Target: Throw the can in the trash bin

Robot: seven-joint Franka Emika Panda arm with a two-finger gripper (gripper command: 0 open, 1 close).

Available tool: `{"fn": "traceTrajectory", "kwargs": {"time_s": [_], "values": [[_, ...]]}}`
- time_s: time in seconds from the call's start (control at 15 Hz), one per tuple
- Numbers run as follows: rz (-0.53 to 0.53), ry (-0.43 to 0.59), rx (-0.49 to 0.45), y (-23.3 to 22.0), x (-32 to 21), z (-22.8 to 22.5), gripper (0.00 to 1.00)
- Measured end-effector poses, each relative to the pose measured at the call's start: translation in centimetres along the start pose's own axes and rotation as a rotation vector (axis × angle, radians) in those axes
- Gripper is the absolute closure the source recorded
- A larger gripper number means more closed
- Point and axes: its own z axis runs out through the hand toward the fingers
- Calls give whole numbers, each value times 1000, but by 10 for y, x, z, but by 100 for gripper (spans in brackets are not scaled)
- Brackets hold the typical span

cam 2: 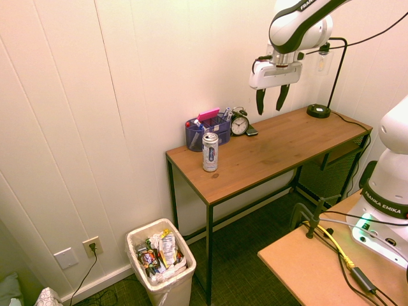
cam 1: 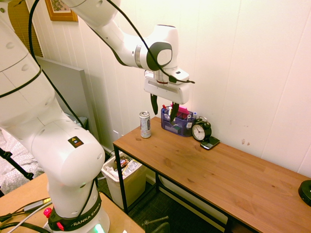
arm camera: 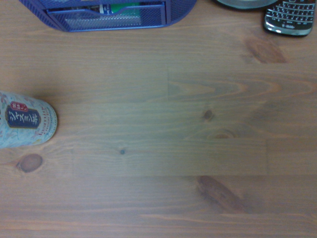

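The slim silver-white can stands upright near the left end of the wooden table, also seen as the can and, from above, the can with a dark blue label. My gripper hangs open and empty well above the table, to the right of the can and in front of the organiser; from the other side the gripper is high above the table's middle. The cream trash bin with a white liner stands on the floor beside the table's left end, its rim around mixed rubbish.
A blue-purple desk organiser with pens sits against the wall, a black clock and a phone beside it. A black lamp base stands at the table's far end. The wall runs close behind the table.
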Motion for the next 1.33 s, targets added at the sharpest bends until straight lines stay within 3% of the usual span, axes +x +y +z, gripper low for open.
{"fn": "traceTrajectory", "kwargs": {"time_s": [0.27, 0.6, 1.07, 1.33], "values": [[-16, -5, 8, -9, -4, -1, 0], [-123, -29, 6, -85, -64, -4, 0], [-162, -122, -95, -191, -74, 69, 0], [-142, -151, -151, -213, -67, 102, 0]]}}
